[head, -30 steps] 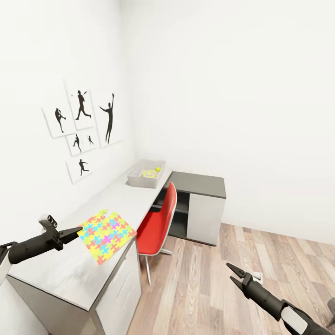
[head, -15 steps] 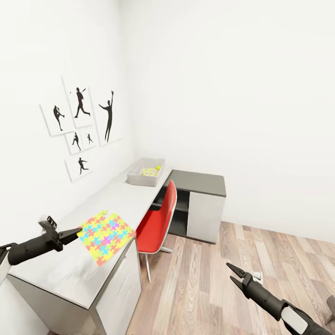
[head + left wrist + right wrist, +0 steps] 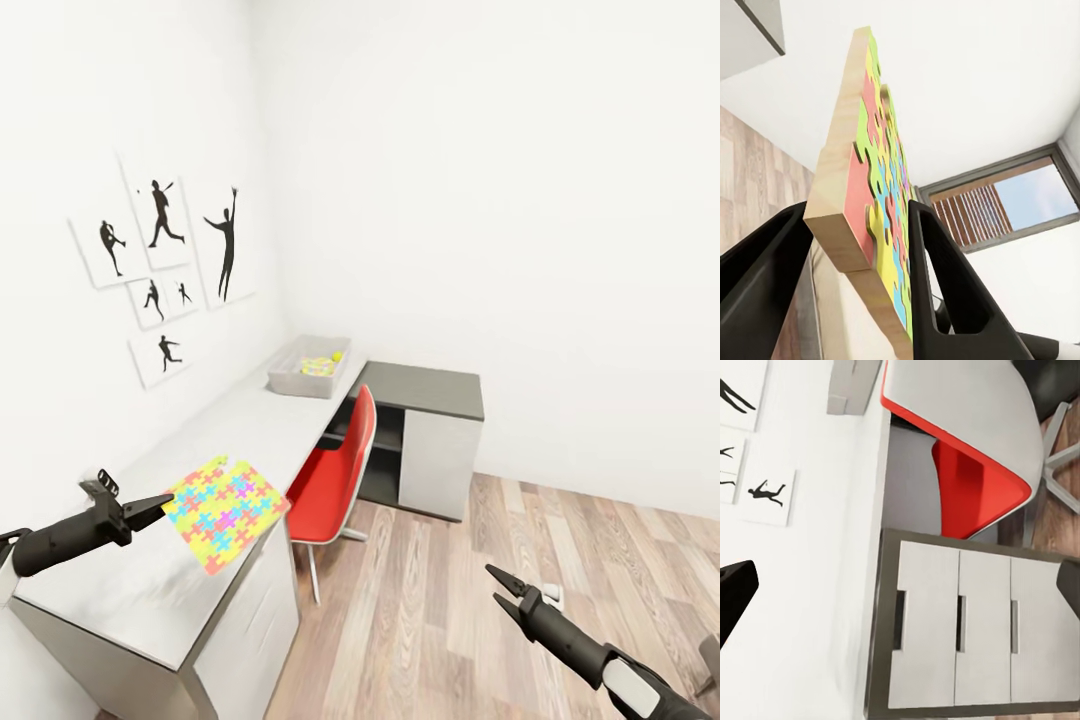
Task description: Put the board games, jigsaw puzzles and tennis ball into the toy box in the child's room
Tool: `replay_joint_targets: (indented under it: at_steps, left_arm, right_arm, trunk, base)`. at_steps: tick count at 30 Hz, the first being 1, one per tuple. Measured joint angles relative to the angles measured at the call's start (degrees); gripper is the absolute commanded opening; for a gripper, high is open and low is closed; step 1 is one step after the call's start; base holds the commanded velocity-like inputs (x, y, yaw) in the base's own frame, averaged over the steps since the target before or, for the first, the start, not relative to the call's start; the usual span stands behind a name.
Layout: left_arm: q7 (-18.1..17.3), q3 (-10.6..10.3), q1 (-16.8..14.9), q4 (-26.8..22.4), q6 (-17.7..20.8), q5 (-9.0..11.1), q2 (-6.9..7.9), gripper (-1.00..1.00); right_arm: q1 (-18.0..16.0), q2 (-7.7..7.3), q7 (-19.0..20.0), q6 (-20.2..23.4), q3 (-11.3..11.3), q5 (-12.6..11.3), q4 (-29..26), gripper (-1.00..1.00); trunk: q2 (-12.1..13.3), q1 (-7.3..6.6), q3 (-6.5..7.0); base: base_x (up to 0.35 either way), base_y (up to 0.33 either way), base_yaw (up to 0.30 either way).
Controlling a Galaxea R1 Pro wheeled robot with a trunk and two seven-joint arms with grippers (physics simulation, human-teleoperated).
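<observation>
The table (image 3: 215,440) is stretching away ahead of the left gripper (image 3: 163,503), whose fingers are clamping the edge of a jigsaw puzzle (image 3: 225,509) and holding it just above the desktop. The toy box (image 3: 309,366) is sitting far beyond, carrying the tennis ball (image 3: 338,355). The right gripper (image 3: 502,587) is hanging spread open over the floor (image 3: 480,600).

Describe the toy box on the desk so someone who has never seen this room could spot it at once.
Find the long pale grey-white table running along the wall with the black silhouette pictures. At its far end, by the corner where it meets the lower dark grey cabinet, sits the toy box. It is a shallow light grey tray with sloping sides, with a small yellow-green ball inside.
</observation>
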Motion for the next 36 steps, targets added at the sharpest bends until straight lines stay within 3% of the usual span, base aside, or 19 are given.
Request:
replay_joint_targets:
  at_steps: [7, 11, 15, 16, 19, 22, 24, 27, 31, 36]
  left_arm:
    - [-0.01, 0.05, 0.19, -0.36, -0.37, 0.33, -0.05, -1.00]
    - [-0.01, 0.06, 0.24, -0.70, -2.25, 0.39, -0.17, -1.00]
    - [-0.01, 0.16, 0.25, -0.77, -2.17, 0.13, -0.06, -1.00]
    - [-0.01, 0.19, 0.25, -0.77, -2.11, 0.03, -0.02, -1.00]
    - [-0.01, 0.25, 0.25, -0.79, -2.06, -0.05, 0.05, -1.00]
    - [-0.01, 0.25, 0.25, -0.74, -2.03, -0.10, 0.68, -1.00]
    - [-0.01, 0.19, 0.25, -0.72, -1.98, 0.05, 1.63, -1.00]
    - [-0.01, 0.16, 0.26, -0.71, -1.56, 0.14, 2.25, -1.00]
    - [-0.01, 0.15, 0.26, -0.70, -1.00, -0.01, 2.49, -1.00]
    - [-0.01, 0.05, 0.05, -0.91, -0.17, -0.20, 2.60, -1.00]
  right_arm:
    - [-0.08, -0.06, -1.52, 0.30, -0.10, 0.08, -0.22, 1.00]
    - [-1.84, -0.24, -9.42, 1.12, -0.23, 0.00, -0.76, 1.00]
    - [-6.64, 0.47, -21.28, 3.03, -0.23, 0.24, -4.15, 1.00]
    - [-8.04, 1.36, -27.36, 4.06, -0.01, 0.33, -7.09, 1.00]
    - [-9.01, 3.63, -38.33, 5.21, 0.17, 0.40, -12.03, 1.00]
    - [-9.49, 6.53, -55.77, 6.16, 0.21, 0.19, -19.10, 1.00]
    - [-9.60, 7.29, -62.28, 7.31, 0.16, 0.73, -22.49, 1.00]
    - [-9.65, 7.69, -65.90, 10.32, 0.26, 0.82, -25.23, 1.00]
    - [-9.62, 7.82, -67.45, 14.75, 0.70, 0.96, -27.48, 1.00]
    - [-9.59, 7.83, -67.92, 17.41, 4.60, 2.86, -27.66, 1.00]
  trunk:
    - [0.00, 0.01, -0.01]
    - [0.00, 0.01, 0.00]
    - [0.00, 0.02, 0.01]
    - [0.01, 0.02, 0.01]
    - [0.00, 0.01, 0.00]
    - [0.00, 0.01, 0.00]
    - [0.00, 0.01, 0.00]
    - [0.00, 0.01, 0.00]
    - [0.00, 0.01, 0.00]
    - [0.01, 0.01, 0.00]
  base:
    - [0.106, -0.089, 0.000]
    - [0.013, -0.011, 0.000]
    - [0.002, -0.002, 0.000]
    - [0.000, 0.000, 0.000]
    - [0.000, 0.000, 0.000]
    - [0.000, 0.000, 0.000]
    - [0.000, 0.000, 0.000]
    - [0.000, 0.000, 0.000]
    - [0.000, 0.000, 0.000]
    - [0.000, 0.000, 0.000]
